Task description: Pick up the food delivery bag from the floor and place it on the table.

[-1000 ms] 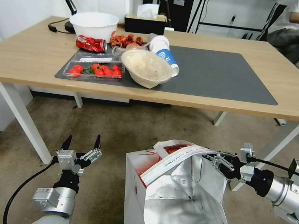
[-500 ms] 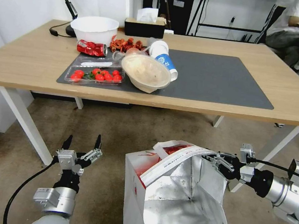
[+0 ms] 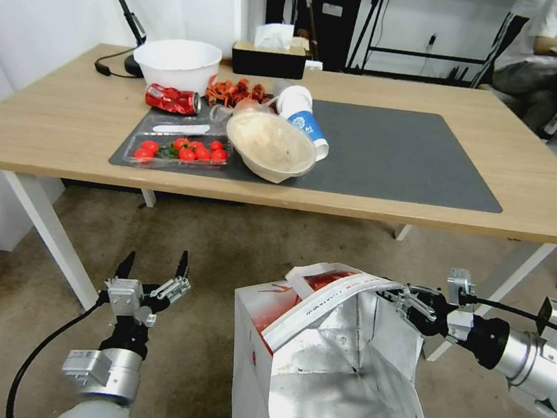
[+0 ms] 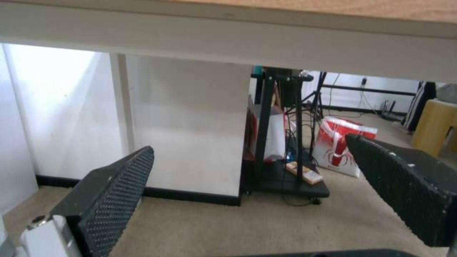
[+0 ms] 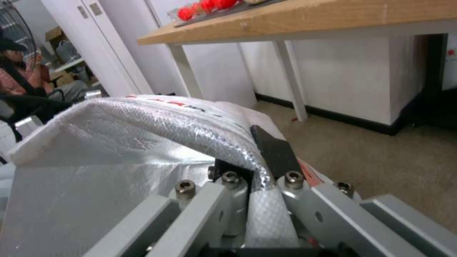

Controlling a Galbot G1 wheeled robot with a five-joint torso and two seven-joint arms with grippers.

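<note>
The food delivery bag [image 3: 313, 374], red and white with a silver foil lining, stands open low in the head view in front of the table [image 3: 54, 116]. Its base is cut off by the picture's lower edge. My right gripper [image 3: 404, 297] is shut on the bag's right rim. In the right wrist view the rim [image 5: 190, 125] runs pinched between that gripper's fingers [image 5: 274, 150]. My left gripper [image 3: 152, 272] hangs open over the carpeted floor [image 3: 234, 244], left of the bag and apart from it. In the left wrist view, its fingers [image 4: 114, 192] stand wide apart.
On the table's dark mat [image 3: 399, 149] the left half holds a tomato tray [image 3: 178, 150], a food bowl [image 3: 271, 146], a paper cup [image 3: 305, 118] and a red can [image 3: 172, 99], with a white bowl [image 3: 177, 63] behind the mat. The white table legs [image 3: 47, 236] stand to either side of me.
The table has slid down in the head view, so the camera has moved. Both grippers and the bag keep their places in the picture, with the right one still shut on the bag's rim.
</note>
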